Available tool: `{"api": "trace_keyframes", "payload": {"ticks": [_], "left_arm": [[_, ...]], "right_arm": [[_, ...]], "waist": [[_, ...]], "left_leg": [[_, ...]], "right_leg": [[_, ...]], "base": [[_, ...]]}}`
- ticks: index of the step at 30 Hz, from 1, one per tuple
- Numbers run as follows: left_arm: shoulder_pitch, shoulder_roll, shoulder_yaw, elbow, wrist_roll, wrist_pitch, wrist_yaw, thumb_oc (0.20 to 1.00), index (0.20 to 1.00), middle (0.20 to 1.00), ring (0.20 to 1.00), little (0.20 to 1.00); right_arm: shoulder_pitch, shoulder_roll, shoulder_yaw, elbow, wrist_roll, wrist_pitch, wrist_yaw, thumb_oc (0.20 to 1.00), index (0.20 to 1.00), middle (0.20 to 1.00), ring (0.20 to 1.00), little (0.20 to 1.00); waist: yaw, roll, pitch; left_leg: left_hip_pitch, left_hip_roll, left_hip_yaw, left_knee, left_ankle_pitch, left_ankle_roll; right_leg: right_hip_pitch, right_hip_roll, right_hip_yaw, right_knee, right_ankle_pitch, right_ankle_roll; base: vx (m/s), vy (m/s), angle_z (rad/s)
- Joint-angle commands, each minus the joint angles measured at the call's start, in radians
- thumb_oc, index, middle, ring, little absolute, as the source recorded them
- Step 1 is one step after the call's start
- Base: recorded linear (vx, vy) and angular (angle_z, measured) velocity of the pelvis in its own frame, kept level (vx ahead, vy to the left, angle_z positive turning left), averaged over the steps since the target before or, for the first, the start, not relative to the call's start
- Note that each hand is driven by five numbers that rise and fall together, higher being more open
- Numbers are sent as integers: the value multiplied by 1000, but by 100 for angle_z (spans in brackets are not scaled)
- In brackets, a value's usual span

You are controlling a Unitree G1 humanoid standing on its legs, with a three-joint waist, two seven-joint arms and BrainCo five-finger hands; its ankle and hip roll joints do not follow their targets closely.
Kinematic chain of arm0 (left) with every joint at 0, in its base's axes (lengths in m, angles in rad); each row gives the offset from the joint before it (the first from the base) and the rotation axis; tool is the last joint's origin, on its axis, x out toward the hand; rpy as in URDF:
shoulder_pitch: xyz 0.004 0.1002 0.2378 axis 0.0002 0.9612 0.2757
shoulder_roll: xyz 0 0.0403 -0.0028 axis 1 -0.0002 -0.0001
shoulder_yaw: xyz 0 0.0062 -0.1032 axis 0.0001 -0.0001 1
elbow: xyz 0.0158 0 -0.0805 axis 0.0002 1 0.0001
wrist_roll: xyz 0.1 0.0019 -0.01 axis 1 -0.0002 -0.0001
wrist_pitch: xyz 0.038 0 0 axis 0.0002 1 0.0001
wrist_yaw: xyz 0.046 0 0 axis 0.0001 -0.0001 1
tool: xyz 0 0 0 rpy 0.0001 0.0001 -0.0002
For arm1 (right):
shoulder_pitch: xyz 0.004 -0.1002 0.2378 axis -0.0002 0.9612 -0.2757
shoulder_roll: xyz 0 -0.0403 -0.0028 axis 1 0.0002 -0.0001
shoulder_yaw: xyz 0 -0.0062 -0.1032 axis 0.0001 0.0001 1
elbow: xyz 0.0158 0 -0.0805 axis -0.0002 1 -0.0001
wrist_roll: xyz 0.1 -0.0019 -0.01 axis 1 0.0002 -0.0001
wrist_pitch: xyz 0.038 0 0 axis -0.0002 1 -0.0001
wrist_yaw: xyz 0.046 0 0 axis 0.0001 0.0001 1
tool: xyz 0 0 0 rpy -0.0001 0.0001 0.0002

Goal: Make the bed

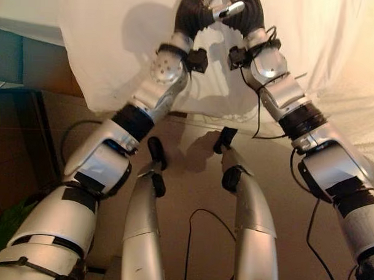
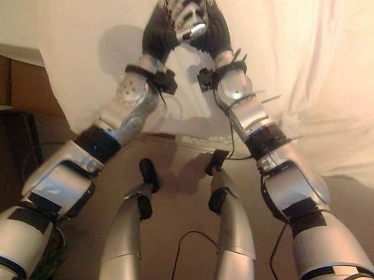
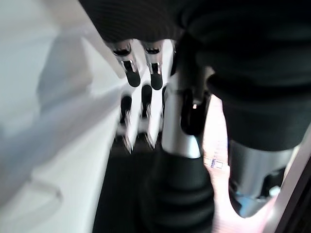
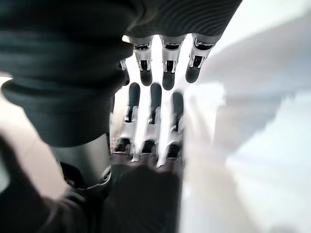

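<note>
I have the left hand (image 2: 173, 13) and right hand (image 2: 203, 18) meeting fingertip to fingertip over the white sheet (image 2: 312, 70), fingers relaxed, holding nothing, both moving without grabbing it.

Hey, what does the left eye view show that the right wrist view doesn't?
Left eye view: the white sheet hanging down to the brown floor, with dark furniture beside it. Right wrist view: up close, straight fingers of the right hand and left hand facing tip to tip. Both: the two hands meeting over the sheet.
</note>
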Motion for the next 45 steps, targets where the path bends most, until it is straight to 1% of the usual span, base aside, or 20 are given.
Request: {"api": "trace_keyframes", "payload": {"ticks": [1,4,6,8,10,12,13,14,17,20,22,23,25,26,28,32,33,39,44,45], "left_arm": [[-33,48,39,2,175,-40,146,1000,1000,1000,1000,1000],[-1,137,79,96,135,-34,166,1000,1000,1000,1000,1000],[27,191,105,179,103,-21,166,1000,1000,1000,1000,1000],[49,241,128,247,90,-12,163,1000,1000,1000,1000,1000],[75,279,140,248,110,-17,177,1000,1000,1000,1000,1000],[136,314,189,238,114,-28,195,1000,1000,1000,1000,1000],[140,314,191,234,116,-28,196,1000,1000,1000,1000,1000],[190,345,224,244,132,-25,199,1000,1000,1000,1000,1000],[245,363,257,249,132,-26,198,1000,1000,1000,1000,1000],[358,394,333,229,136,-27,203,1000,1000,1000,1000,1000],[446,423,399,225,158,-21,219,1000,1000,1000,1000,1000],[453,422,403,219,161,-20,220,1000,1000,1000,1000,1000],[531,430,469,224,143,-23,228,1000,1000,1000,1000,1000],[543,429,475,216,145,-21,229,1000,1000,1000,1000,1000],[616,429,528,205,140,-19,226,1000,1000,1000,1000,1000],[669,438,556,219,152,-11,218,1000,1000,1000,1000,1000],[694,427,578,226,154,-5,221,1000,1000,1000,1000,1000],[762,390,607,166,167,-8,242,1000,1000,1000,1000,1000],[774,368,611,131,170,-8,248,1000,1000,1000,1000,1000],[768,355,598,131,153,-9,230,1000,1000,1000,1000,1000]], "right_arm": [[-29,-32,9,35,-61,-26,-46,1000,1000,1000,1000,1000],[-6,-64,-11,149,0,-16,-52,1000,1000,1000,1000,1000],[22,-86,-54,250,63,-5,-67,1000,1000,1000,1000,1000],[46,-108,-76,318,75,3,-59,1000,1000,1000,1000,1000],[77,-133,-96,330,63,1,-67,1000,1000,1000,1000,1000],[153,-172,-148,355,73,-5,-79,1000,1000,1000,1000,1000],[155,-172,-149,353,72,-5,-79,1000,1000,1000,1000,1000],[207,-191,-186,366,79,-6,-86,1000,1000,1000,1000,1000],[251,-207,-216,380,79,-5,-90,1000,1000,1000,1000,1000],[339,-246,-296,386,90,-8,-122,1000,1000,1000,1000,1000],[407,-284,-383,384,105,-15,-158,1000,1000,1000,1000,1000],[413,-284,-386,379,105,-15,-158,1000,1000,1000,1000,1000],[482,-306,-452,378,97,-12,-194,1000,1000,1000,1000,1000],[490,-305,-455,371,94,-10,-196,1000,1000,1000,1000,1000],[566,-327,-513,384,93,-1,-209,1000,1000,1000,1000,1000],[624,-345,-557,430,69,20,-239,1000,1000,1000,1000,1000],[666,-336,-599,443,66,18,-271,1000,1000,1000,1000,1000],[783,-292,-673,414,15,35,-357,1000,1000,1000,1000,1000],[848,-247,-682,420,24,48,-328,1000,1000,1000,1000,1000],[865,-216,-663,464,64,63,-261,1000,1000,1000,1000,1000]], "waist": [[12,22,-38],[9,18,-38],[9,20,-38],[10,20,-38],[12,22,-38],[16,28,-38],[16,28,-38],[17,32,-38],[16,34,-38],[17,38,-38],[14,43,-38],[15,43,-38],[14,44,-38],[14,44,-38],[12,45,-38],[9,49,-38],[4,52,-38],[0,56,-38],[-3,52,-38],[-2,53,-38]], "left_leg": [[-13,-5,-5,-40,39,-19],[-28,-7,1,-25,28,-16],[-36,-10,3,-23,24,-15],[-43,-12,6,-21,20,-11],[-49,-14,3,-17,17,-7],[-58,-20,3,-13,13,-4],[-58,-20,3,-12,12,-4],[-66,-21,2,-8,11,-1],[-72,-22,4,1,6,2],[-78,-21,6,10,-3,5],[-83,-23,11,13,-7,7],[-82,-23,12,14,-7,7],[-84,-24,17,12,-9,8],[-81,-24,18,13,-9,9],[-83,-23,20,17,-13,9],[-84,-23,22,20,-14,10],[-89,-24,24,26,-16,12],[-96,-25,30,42,-26,15],[-100,-28,35,41,-26,16],[-99,-29,34,40,-26,18]], "right_leg": [[-15,-45,39,177,-146,213],[-33,-48,46,189,-150,211],[-44,-50,52,190,-151,210],[-56,-50,56,198,-152,210],[-65,-50,58,203,-154,210],[-77,-51,62,213,-160,208],[-77,-52,62,214,-160,208],[-86,-54,64,220,-162,207],[-95,-53,69,223,-163,206],[-108,-55,74,235,-166,205],[-119,-57,79,238,-165,206],[-118,-57,80,239,-165,206],[-122,-58,82,237,-164,207],[-119,-58,83,237,-164,207],[-122,-61,83,238,-165,206],[-122,-65,81,239,-164,207],[-127,-67,82,244,-164,207],[-135,-78,85,255,-166,208],[-136,-80,83,248,-161,207],[-136,-81,81,250,-161,206]], "base": [[55,2,11],[55,7,2],[50,21,0],[49,36,5],[43,29,5],[37,10,-1],[34,11,-2],[0,0,0],[0,0,0],[0,0,0],[0,0,0],[0,0,0],[0,0,0],[3,8,-4],[-2,-1,-4],[-3,8,5],[-9,18,8],[-3,9,2],[-10,10,-7],[-7,5,-7]]}}
